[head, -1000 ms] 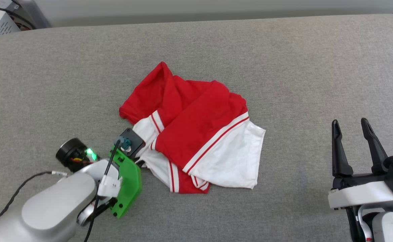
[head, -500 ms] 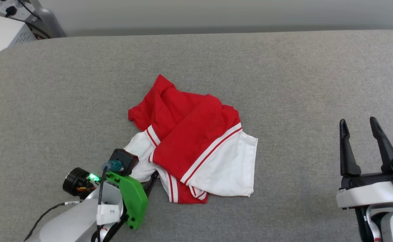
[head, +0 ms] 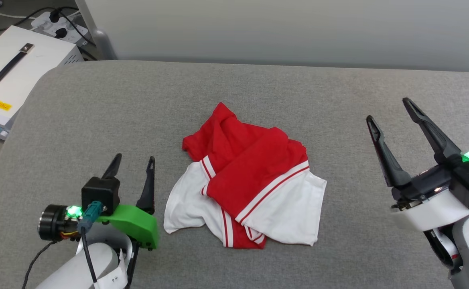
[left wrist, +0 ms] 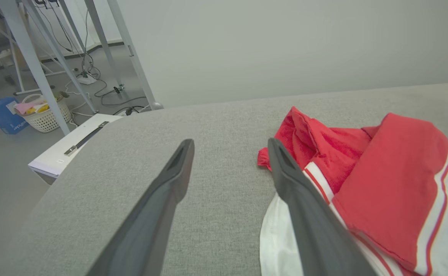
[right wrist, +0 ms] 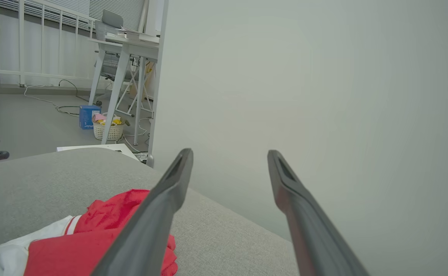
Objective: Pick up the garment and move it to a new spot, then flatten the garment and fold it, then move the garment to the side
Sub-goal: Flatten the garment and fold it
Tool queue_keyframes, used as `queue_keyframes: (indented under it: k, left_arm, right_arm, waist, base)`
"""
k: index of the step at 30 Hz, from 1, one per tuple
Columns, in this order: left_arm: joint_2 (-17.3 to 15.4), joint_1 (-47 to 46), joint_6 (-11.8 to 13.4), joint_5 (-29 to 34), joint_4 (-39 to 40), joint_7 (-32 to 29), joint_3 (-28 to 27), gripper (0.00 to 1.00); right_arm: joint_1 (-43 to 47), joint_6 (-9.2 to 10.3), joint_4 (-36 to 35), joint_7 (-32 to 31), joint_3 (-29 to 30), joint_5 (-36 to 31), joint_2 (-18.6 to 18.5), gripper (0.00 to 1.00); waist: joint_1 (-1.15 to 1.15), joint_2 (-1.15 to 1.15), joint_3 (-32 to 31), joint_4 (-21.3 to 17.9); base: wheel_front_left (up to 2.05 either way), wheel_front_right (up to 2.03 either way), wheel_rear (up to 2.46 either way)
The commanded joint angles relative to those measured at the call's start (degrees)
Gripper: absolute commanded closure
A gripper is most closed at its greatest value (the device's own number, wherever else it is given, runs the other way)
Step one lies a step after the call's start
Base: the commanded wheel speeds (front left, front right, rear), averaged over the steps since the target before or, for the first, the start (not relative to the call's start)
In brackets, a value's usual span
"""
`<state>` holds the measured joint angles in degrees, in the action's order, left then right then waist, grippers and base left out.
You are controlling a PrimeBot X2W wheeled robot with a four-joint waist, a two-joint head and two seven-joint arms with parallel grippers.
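The left gripper [head: 134,159] sits at the lower left of the head view with its two dark fingers spread, and the grey fabric surface [head: 98,104] shows in the gap between them. In the left wrist view the same gripper [left wrist: 230,143] stands just as wide. There its right-hand finger crosses in front of the white edge of the garment [left wrist: 392,180], which fills the lower right of that frame. From the head view a narrow strip of grey separates that finger from the cloth, so the garment [head: 254,180] lies just beside the left jaws, not between them. It is a crumpled heap at the centre of the frame, with red body panels folded over white sleeves edged in red-and-white striped trim. The right gripper [head: 387,110] is at the right edge of the head view, fingers parted wide and raised, well apart from the cloth. In the right wrist view the right gripper [right wrist: 229,152] frames pale wall, with the garment [right wrist: 93,226] low at the lower left. A white box with a black handle [head: 17,68] stands at the upper left of the head view, beyond the surface's rounded corner.
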<state>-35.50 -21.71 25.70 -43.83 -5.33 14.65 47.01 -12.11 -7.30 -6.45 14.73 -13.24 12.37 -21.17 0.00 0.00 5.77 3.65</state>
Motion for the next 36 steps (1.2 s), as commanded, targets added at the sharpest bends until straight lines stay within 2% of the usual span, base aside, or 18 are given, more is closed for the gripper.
queue_keyframes:
  k: [1,4,7,14,19,22,29,36]
  left_arm:
    - [0.8,2.1,1.8,2.6,2.0,0.3,-2.5,0.0]
    - [2.4,6.4,4.7,7.1,5.1,0.3,-8.3,0.0]
    - [4.3,10.6,5.3,10.7,7.1,0.3,-13.3,0.0]
    - [9.0,15.2,2.2,17.1,8.0,0.3,-20.4,0.0]
    - [12.1,15.6,-0.5,20.7,7.4,0.3,-23.1,0.0]
    - [14.1,15.1,-2.3,22.6,6.9,0.3,-24.5,0.0]
    - [18.3,13.4,-5.7,26.0,5.7,0.3,-27.0,0.0]
    - [21.9,11.6,-9.1,28.9,4.0,0.3,-29.5,0.0]
  right_arm:
    - [-2.2,-0.19,0.5,0.3,-2.4,1.2,-1.9,0.0]
    - [-5.0,-0.19,2.4,0.2,-9.8,4.1,-6.4,0.0]
    - [-9.2,-0.19,3.7,-2.5,-18.7,8.9,-11.0,0.0]
    - [-20.2,-0.19,2.2,-17.6,-38.3,19.3,-19.9,0.0]
    - [-26.7,-0.19,0.8,-29.8,-50.1,25.5,-23.4,0.0]
    - [-30.4,-0.19,0.3,-35.1,-56.0,26.9,-24.5,0.0]
    - [-32.4,-0.19,2.8,-40.5,-59.8,28.2,-23.7,0.0]
    - [-27.0,-0.19,5.7,-45.5,-60.1,26.2,-23.0,0.0]
  waist:
    - [0.0,0.0,-0.5,0.9]
    - [0.0,0.0,-0.6,1.3]
    - [0.0,0.0,-0.3,1.7]
    - [0.0,0.0,1.7,2.9]
    - [0.0,0.0,3.8,3.8]
    - [0.0,0.0,5.3,4.5]
    - [0.0,0.0,9.4,5.8]
    - [0.0,0.0,12.3,6.7]
  base:
    - [0.0,0.0,0.0]
    - [0.0,0.0,0.0]
    - [0.0,0.0,0.0]
    - [0.0,0.0,0.0]
    - [0.0,0.0,0.0]
    - [0.0,0.0,0.0]
    - [0.0,0.0,0.0]
    - [0.0,0.0,0.0]
